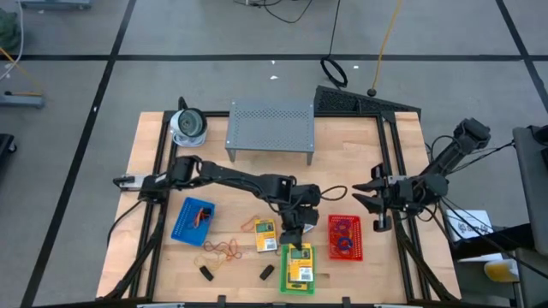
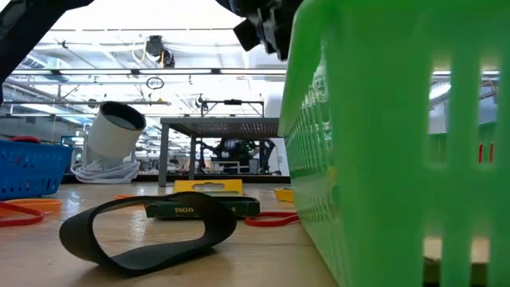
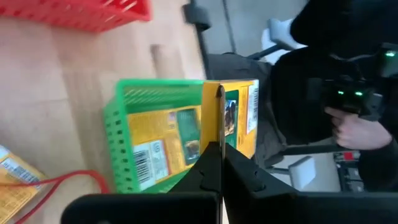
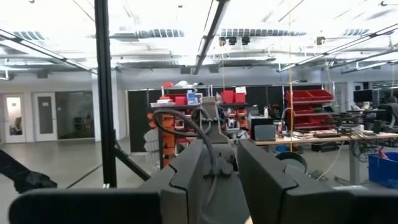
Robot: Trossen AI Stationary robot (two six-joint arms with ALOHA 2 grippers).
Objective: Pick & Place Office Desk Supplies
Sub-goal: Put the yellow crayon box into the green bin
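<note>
You had even overhead light on the table point(image 1: 342, 145), with only soft, short shadows under the grey shelf point(image 1: 270, 128) and the arms. In the low view the green basket point(image 2: 382, 143) sat so close that its wall was blurred, while the ceiling lights behind blew out white. Your left wrist view was smeared throughout, the red basket point(image 3: 81, 14) especially soft. The right wrist view showed bright ceiling strips point(image 4: 249, 32) with glare, and its near fingers were out of focus.

A grey perforated shelf point(image 1: 270, 128) stands at the table's twelve o'clock, a round white-grey object point(image 1: 188, 126) just beside it at nine o'clock.
</note>
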